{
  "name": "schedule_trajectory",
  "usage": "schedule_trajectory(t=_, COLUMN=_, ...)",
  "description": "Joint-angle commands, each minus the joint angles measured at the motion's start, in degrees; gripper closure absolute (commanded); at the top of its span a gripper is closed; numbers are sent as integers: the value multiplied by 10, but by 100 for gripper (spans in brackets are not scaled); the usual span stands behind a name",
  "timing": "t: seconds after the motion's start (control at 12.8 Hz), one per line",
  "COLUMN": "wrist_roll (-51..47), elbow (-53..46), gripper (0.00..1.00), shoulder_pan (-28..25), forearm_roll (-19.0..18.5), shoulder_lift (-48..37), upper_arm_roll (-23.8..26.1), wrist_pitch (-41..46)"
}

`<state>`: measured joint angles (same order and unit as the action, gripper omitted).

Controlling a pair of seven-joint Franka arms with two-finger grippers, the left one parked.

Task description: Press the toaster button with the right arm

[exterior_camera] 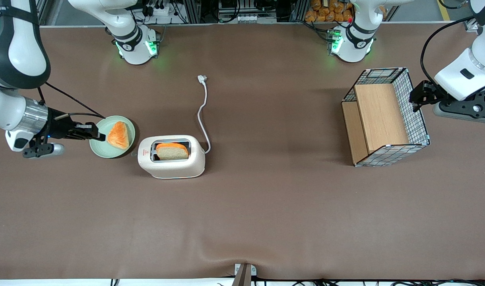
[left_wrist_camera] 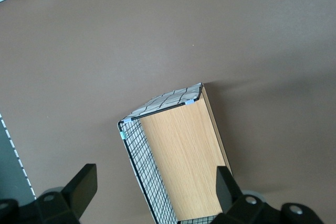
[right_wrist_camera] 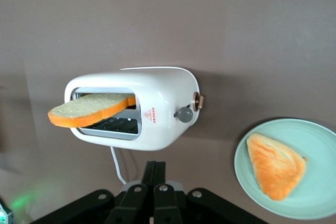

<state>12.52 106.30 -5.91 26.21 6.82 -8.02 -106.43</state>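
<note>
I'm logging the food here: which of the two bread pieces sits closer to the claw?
The triangular piece on the green plate; the shut claw hovers over that plate. The other slice stands in the toaster, farther off.

Your cream-white toaster (exterior_camera: 171, 163) is standing upright on the brown table, a bread slice sticking up from its slot, the toaster button (right_wrist_camera: 184, 114) jutting from its logo end, your right arm's gripper (exterior_camera: 100, 137) hovering beside it, fingers together.

A glossy cream plastic toaster (exterior_camera: 171, 161) sits on a matt brown cloth-like table cover (exterior_camera: 266, 214). The black gripper (exterior_camera: 101, 137), fingers together, hangs over a smooth, pale green plate (exterior_camera: 101, 149); a wire-mesh basket (exterior_camera: 415, 115) holds wood-grain panels.
</note>
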Motion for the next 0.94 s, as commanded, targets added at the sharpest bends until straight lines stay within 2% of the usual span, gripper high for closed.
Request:
schedule_trajectory(t=0.0, wrist_roll=46, elbow=33, gripper=100, shoulder_pan=-7, forearm_roll=38, shoulder_lift=6, upper_arm_roll=-11, wrist_pitch=-45)
schedule_trajectory(t=0.16, wrist_roll=47, elbow=42, gripper=100, shoulder_pan=-7, forearm_roll=43, shoulder_lift=15, upper_arm_roll=-11, wrist_pitch=-64)
schedule_trajectory(t=0.86, wrist_roll=131, elbow=102, gripper=100, shoulder_pan=-10, forearm_roll=126, shoulder_lift=55, upper_arm_roll=-10, wrist_pitch=-165)
